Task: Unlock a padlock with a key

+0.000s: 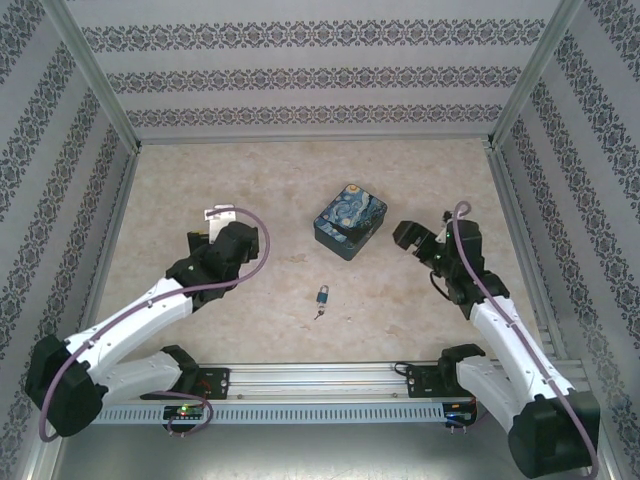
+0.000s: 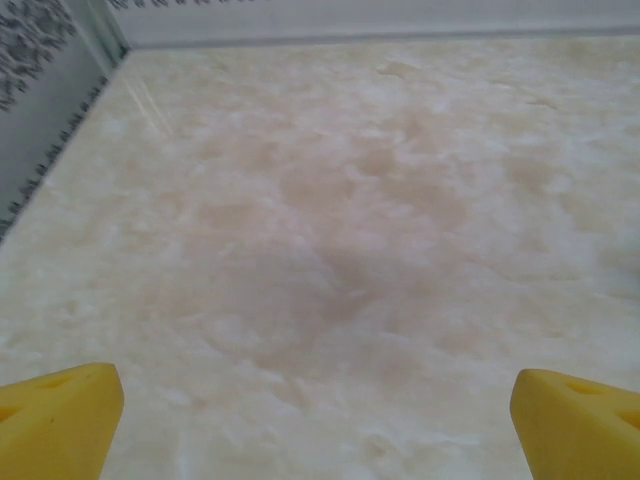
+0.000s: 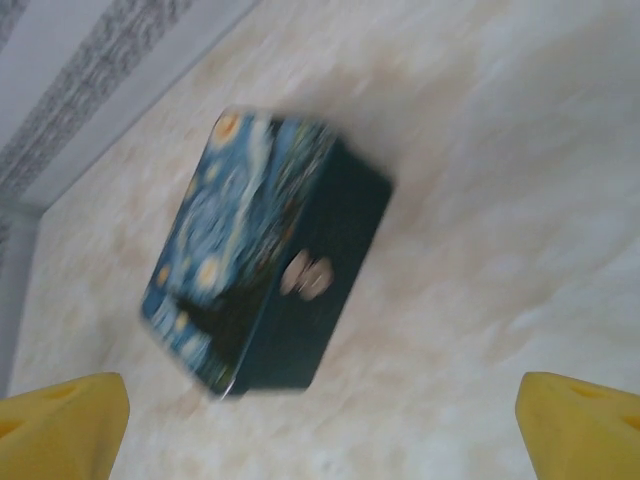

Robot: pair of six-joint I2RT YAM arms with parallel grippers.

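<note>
Top view: padlock [image 1: 323,294] lies low-centre on the table [image 1: 200,180], key [image 1: 319,314] just below it. Tin [image 1: 350,221] sits above. Left gripper [image 1: 216,214] mid-left, right gripper [image 1: 405,238] mid-right, both well apart from the lock.
Left wrist: yellow tips [image 2: 60,415] spread wide, nothing btwn.
Right wrist: tips wide, empty; blurred tin centre-left.
</note>
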